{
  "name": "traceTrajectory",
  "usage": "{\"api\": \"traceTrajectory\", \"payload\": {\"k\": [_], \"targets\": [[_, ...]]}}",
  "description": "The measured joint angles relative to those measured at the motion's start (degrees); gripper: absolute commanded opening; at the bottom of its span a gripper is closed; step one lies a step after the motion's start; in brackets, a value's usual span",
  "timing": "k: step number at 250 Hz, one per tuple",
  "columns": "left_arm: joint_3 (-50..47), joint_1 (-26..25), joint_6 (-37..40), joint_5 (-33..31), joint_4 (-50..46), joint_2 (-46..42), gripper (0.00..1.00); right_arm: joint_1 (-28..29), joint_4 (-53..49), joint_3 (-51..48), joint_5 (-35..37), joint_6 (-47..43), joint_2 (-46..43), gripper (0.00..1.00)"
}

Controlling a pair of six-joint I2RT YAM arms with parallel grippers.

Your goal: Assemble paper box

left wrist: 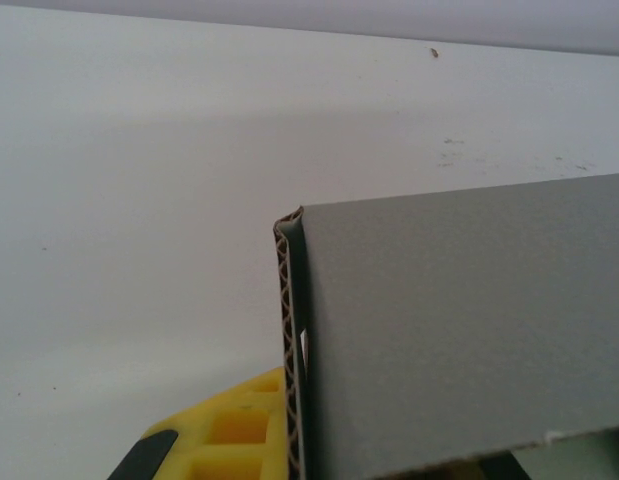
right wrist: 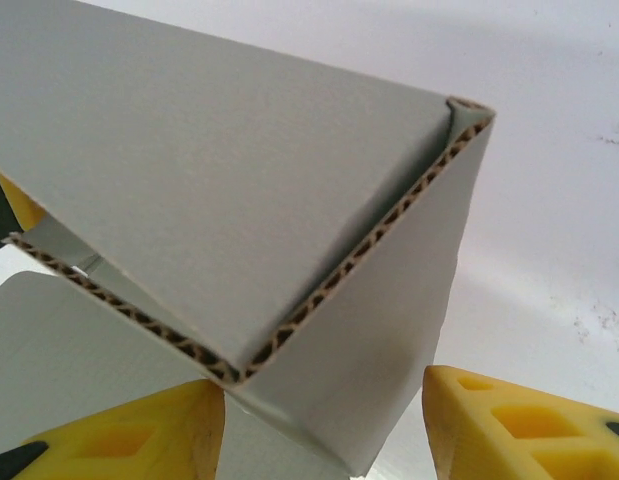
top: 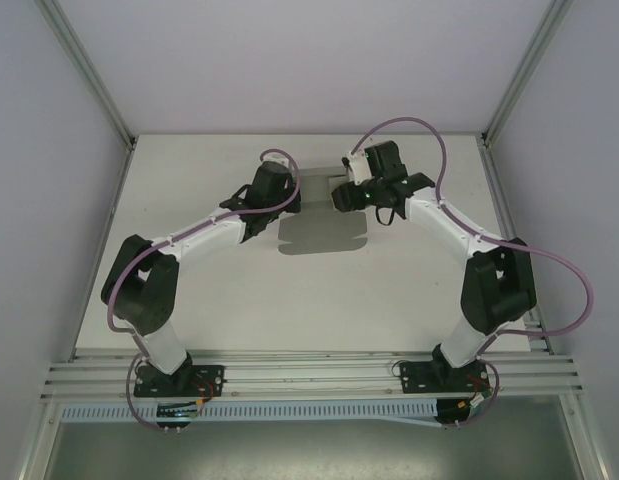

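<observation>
A white table is seen, closed in by pale walls, and on it both arms are bent inward toward the far middle. The grey box is found right between the two pincers, partly folded, its flaps not yet closed up. The left pincer is set at the box's left side. From its wrist camera a doubled, folded edge of the box is seen standing upright just beside a yellow finger, with a flat grey panel stretching away to the pincer's right. This pincer is pressed together, pinching that edge. Over to the right pincer, which is placed at the box's far right. Its fingers are seen spread apart, and a folded corner of the box is caught in the gap between them, raw corrugated edges showing. One finger is tucked against the underside of a panel. The other is held clear of the cardboard, with bare table seen past it.
</observation>
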Motion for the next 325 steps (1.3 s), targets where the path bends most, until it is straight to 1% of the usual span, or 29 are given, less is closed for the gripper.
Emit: {"api": "traceTrajectory", "payload": {"k": [24,93,109,125,144,158,186,198,213,240,264,286,306,325], "targets": [[0.00,0.37,0.22,0.00,-0.07,0.00,0.00,0.09,1.38,0.24,-0.02,-0.94,1.27,0.52],[0.02,0.68,1.11,-0.92,-1.01,0.48,0.00,0.04,6.62,0.98,0.92,-2.64,5.99,0.26],[0.02,0.68,1.09,-1.18,-1.16,0.87,0.00,0.07,8.76,-0.20,1.75,-2.45,6.03,0.22],[0.02,0.68,1.07,-1.16,-1.16,1.18,0.00,0.42,10.95,-1.49,3.87,-2.12,6.03,0.20],[0.24,0.68,0.90,-1.14,-1.31,1.68,0.00,1.73,13.11,-2.64,8.61,-1.05,6.01,0.18],[0.70,0.68,0.59,-1.14,-1.44,2.14,0.00,3.26,14.03,-3.13,14.03,0.37,5.99,0.15],[1.70,0.55,-0.09,-0.98,-1.49,2.73,0.00,6.86,14.75,-3.19,27.65,3.72,5.99,0.15],[2.19,0.31,-0.31,-0.87,-1.64,2.75,0.00,8.37,13.70,-2.36,33.66,5.79,6.21,0.15],[2.82,-0.11,-0.74,-0.90,-1.70,2.75,0.00,9.68,11.17,0.09,40.44,8.26,7.08,0.12],[3.82,-1.16,-1.53,-0.90,-1.53,2.75,0.00,10.29,7.34,3.93,50.23,12.24,9.31,0.13],[4.02,-2.47,-2.73,-1.11,-1.64,2.75,0.00,10.82,3.17,6.25,56.28,15.63,11.04,0.11],[4.35,-3.06,-3.56,-1.14,-2.25,2.75,0.00,11.58,-0.02,7.98,60.41,17.90,12.35,0.10],[4.81,-3.13,-3.96,-1.09,-2.78,2.75,0.00,12.07,-1.01,8.76,62.53,19.39,12.96,0.08],[5.20,-3.13,-4.20,-1.09,-3.13,2.75,0.00,12.28,-0.90,8.68,63.36,20.04,12.94,0.08]]}}
